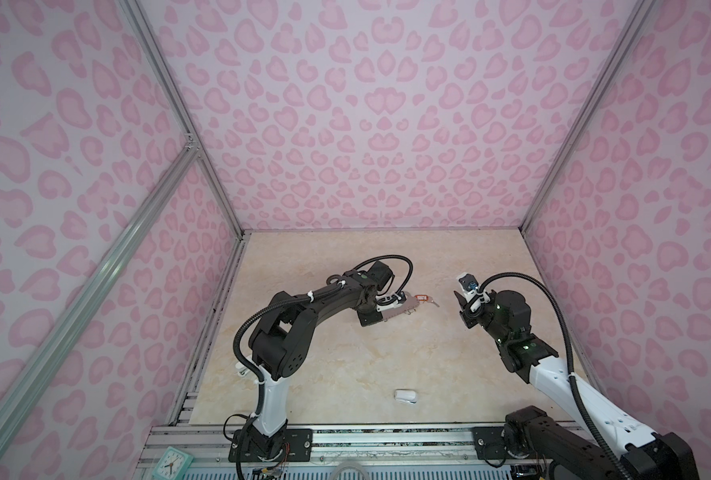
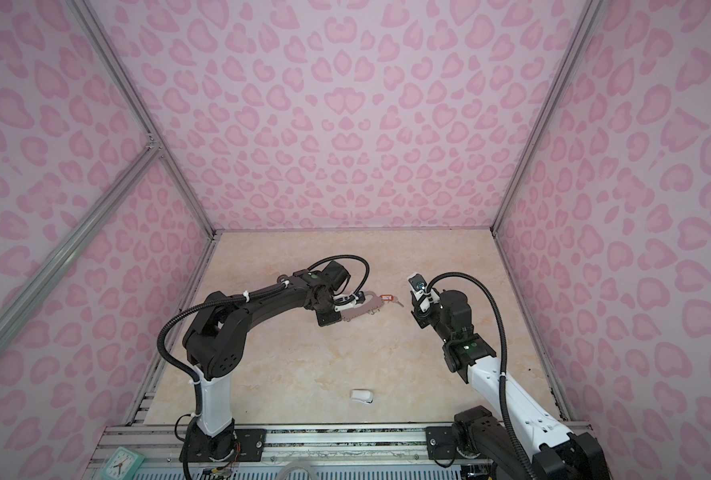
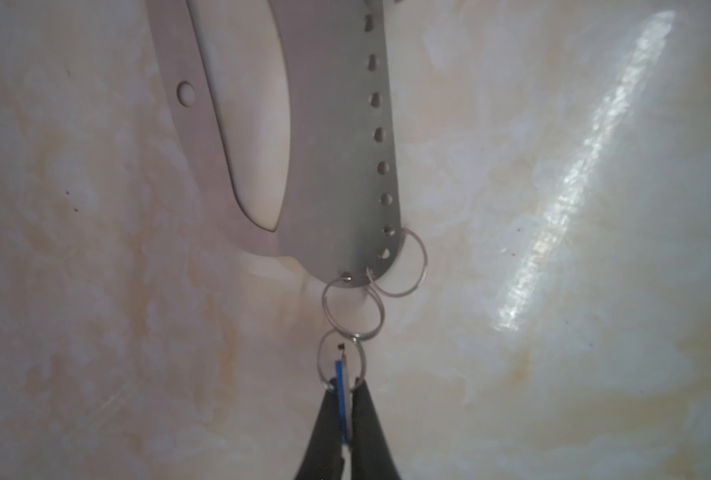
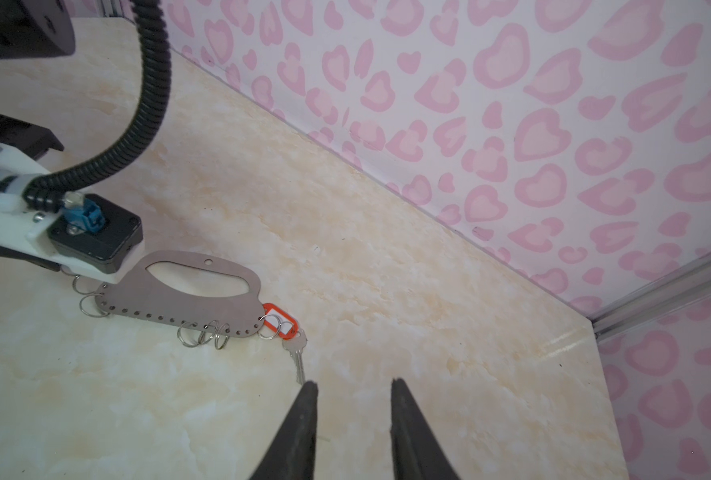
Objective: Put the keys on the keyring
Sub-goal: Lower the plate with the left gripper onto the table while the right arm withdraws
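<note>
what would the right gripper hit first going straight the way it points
Probably the back wall or bare table near it, beyond the orange-tagged key, whose blade tip only looks close to one fingertip of the right gripper. Depth unclear; it should pass over the key.

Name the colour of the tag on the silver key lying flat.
Orange-red plastic tag, best in right wrist view.

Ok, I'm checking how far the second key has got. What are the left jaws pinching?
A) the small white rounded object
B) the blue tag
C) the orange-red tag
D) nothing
B: in the left wrist view the left gripper has its jaws shut on the blue tag, just below the end of the keyring.
</note>
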Tool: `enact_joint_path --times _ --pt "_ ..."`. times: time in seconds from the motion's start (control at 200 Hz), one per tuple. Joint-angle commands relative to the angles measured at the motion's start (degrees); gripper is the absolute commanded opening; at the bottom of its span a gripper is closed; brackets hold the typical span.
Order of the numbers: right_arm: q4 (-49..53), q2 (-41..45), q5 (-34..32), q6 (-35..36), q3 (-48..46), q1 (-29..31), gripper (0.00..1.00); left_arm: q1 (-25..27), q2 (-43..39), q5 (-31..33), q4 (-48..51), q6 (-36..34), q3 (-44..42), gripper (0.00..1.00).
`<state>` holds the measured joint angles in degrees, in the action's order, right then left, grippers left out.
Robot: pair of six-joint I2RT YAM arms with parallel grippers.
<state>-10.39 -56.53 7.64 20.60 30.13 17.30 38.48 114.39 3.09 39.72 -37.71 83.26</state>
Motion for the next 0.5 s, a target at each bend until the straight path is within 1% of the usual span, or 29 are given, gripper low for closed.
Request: enact_joint_path --times 0.0,0.225,0.495 --pt "-0.5 -1.6 1.0 1.0 0.9 0.2 0.31 -0.5 0.0 1.1 2.0 -2.0 -1.1 0.03" --pt "-1.1 -5.1 1.7 1.9 2.4 0.2 0.31 -1.1 -0.1 1.6 2.6 -3.4 -2.7 0.04" --pt "-1.6 -8.5 2.2 2.3 4.3 0.2 0.31 -1.3 0.3 3.1 3.8 -4.4 -2.8 0.08"
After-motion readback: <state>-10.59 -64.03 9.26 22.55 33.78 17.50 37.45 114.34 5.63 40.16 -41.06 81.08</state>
